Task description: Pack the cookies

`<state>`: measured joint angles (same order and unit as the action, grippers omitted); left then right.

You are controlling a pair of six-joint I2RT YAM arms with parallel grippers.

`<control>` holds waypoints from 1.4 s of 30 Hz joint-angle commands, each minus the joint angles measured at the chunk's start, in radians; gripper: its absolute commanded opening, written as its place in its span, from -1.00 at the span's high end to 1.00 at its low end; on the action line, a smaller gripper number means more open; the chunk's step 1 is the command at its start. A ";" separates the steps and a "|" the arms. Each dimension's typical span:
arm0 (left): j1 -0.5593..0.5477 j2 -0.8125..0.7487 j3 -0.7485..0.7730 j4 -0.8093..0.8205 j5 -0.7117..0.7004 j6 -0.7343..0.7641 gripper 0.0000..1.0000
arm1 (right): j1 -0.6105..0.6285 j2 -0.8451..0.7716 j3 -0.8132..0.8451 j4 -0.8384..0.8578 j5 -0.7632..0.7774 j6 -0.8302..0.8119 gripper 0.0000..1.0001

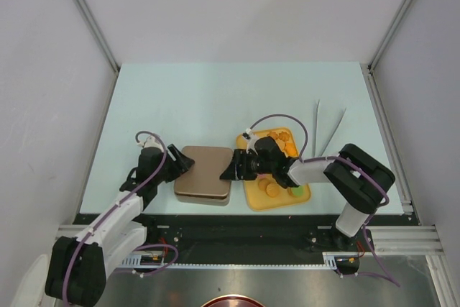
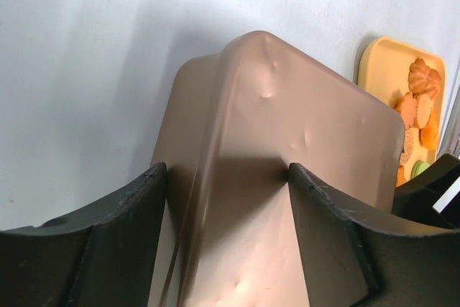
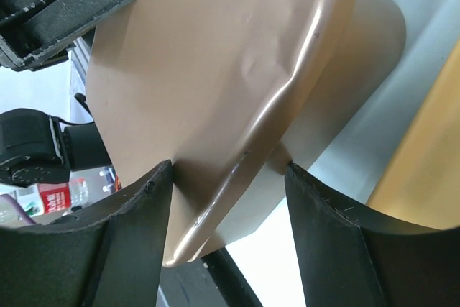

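The cookies (image 1: 273,189), mostly orange-tan rounds with a green one, lie on a yellow tray (image 1: 253,203) right of centre; they also show in the left wrist view (image 2: 417,106). A brown rounded-square tin (image 1: 205,174) with its lid on sits left of the tray. My left gripper (image 1: 183,165) is part open around the tin's left edge, one finger by the lid top and one by the side (image 2: 226,170). My right gripper (image 1: 231,170) pinches the right edge, its fingers closed across lid rim and base (image 3: 228,167). No cookie is in either gripper.
One pair of thin metal tongs lies on the table behind the tray at the right. The yellow tray's edge shows beside the right fingers (image 3: 431,163). White walls enclose the table on three sides.
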<state>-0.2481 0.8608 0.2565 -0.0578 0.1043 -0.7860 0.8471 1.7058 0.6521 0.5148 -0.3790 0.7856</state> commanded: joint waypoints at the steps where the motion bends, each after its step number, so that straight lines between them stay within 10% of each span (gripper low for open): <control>1: -0.033 0.052 0.018 -0.057 0.169 -0.065 -0.45 | 0.020 0.075 0.024 -0.212 -0.040 -0.108 -0.32; 21: -0.033 -0.040 0.141 -0.186 0.117 -0.035 -0.65 | 0.021 -0.166 0.090 -0.509 0.052 -0.195 -0.71; 42: -0.033 -0.020 0.098 -0.139 0.141 -0.042 -0.65 | -0.046 -0.084 0.092 -0.228 -0.083 -0.083 -0.86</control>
<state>-0.2745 0.8406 0.3538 -0.2470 0.2016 -0.8116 0.8234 1.5799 0.7349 0.1337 -0.4080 0.6567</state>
